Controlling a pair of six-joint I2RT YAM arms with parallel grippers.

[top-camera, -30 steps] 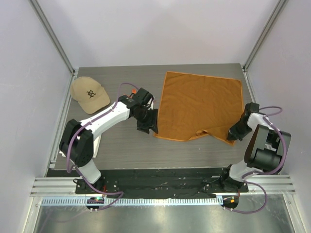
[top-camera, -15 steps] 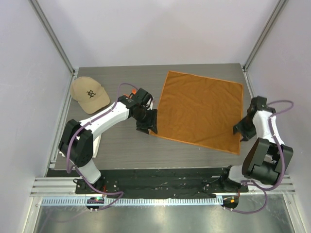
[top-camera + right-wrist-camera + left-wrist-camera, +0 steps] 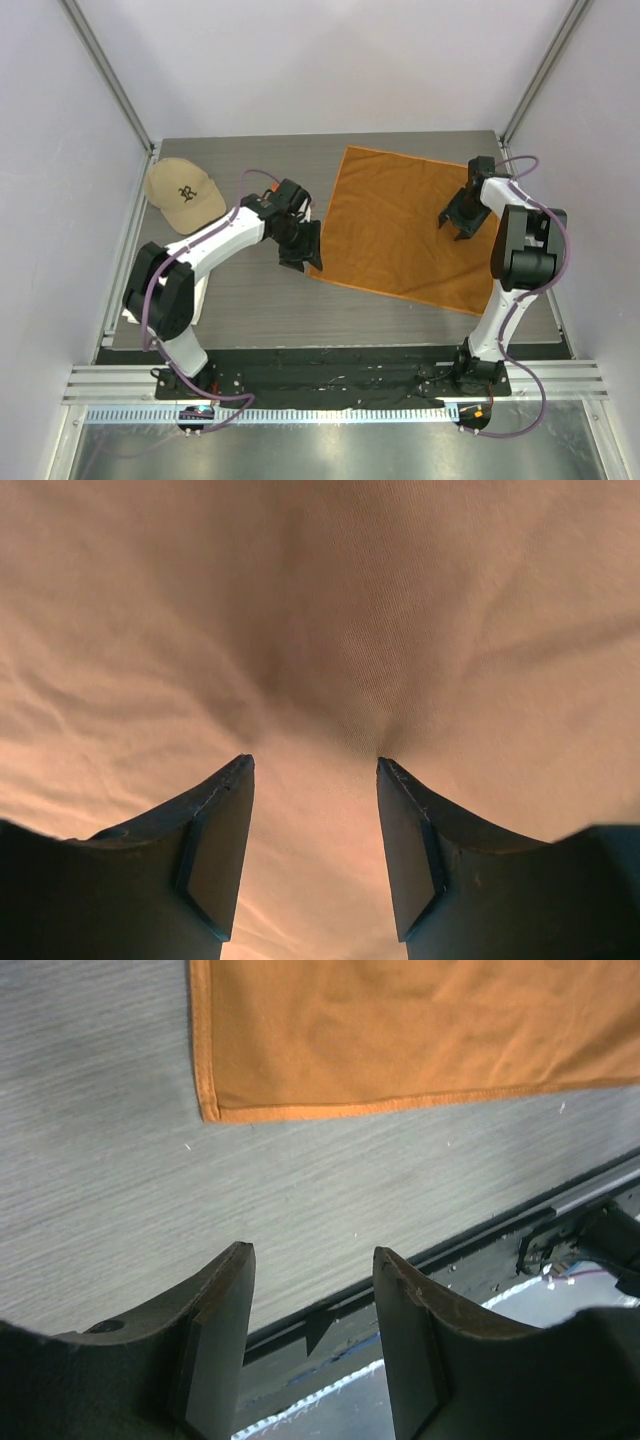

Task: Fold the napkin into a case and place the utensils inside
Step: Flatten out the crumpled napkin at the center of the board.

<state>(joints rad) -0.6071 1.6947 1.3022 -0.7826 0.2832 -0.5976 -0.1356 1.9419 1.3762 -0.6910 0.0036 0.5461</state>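
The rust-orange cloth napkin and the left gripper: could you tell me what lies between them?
Only bare grey tabletop lies between the left gripper and the napkin; the left wrist view shows it.

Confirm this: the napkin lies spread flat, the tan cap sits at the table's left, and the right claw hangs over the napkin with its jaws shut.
One thing is wrong: the right claw is open. The right wrist view shows its jaws apart, nothing between them. The napkin lies spread flat under it, and the tan cap sits at the table's left.
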